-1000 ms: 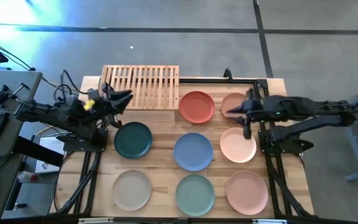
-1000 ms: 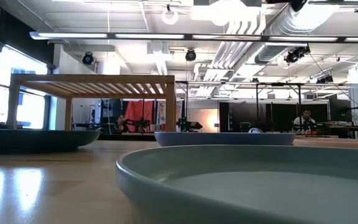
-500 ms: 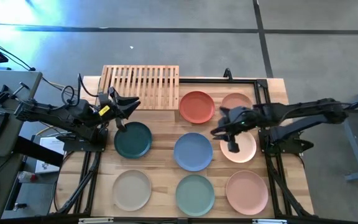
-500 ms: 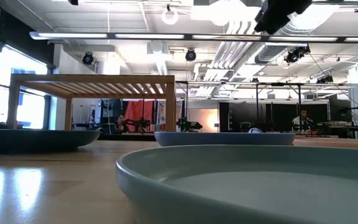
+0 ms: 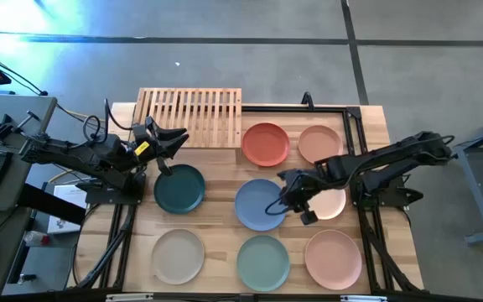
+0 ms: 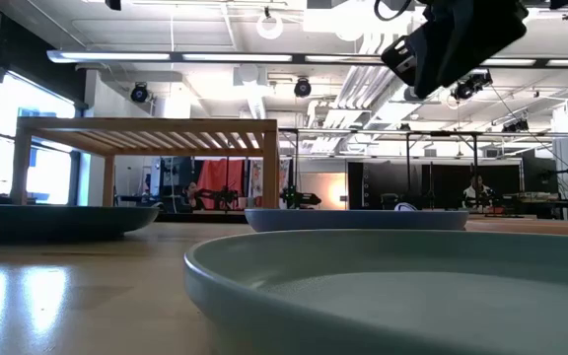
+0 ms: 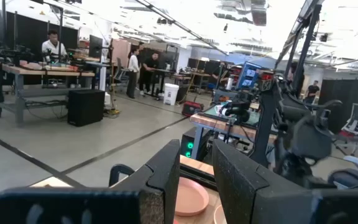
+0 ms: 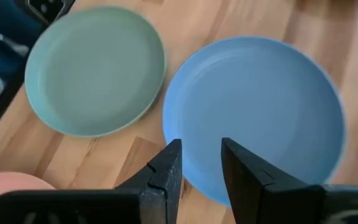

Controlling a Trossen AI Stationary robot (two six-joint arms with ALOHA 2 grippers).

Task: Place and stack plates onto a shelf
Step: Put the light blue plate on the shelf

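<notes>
From above I see my right gripper [image 5: 280,204] over the blue plate's [image 5: 259,204] rim, and only its wrist camera shows the fingers [image 8: 166,171] slightly parted, holding nothing, the smooth matte dish just beyond them beside the sage green plate [image 8: 95,68]. My left gripper [image 5: 168,143], narrowly parted and empty, hovers beside the slatted wooden shelf [image 5: 193,115], the round dark teal plate [image 5: 179,188] just beneath.
</notes>
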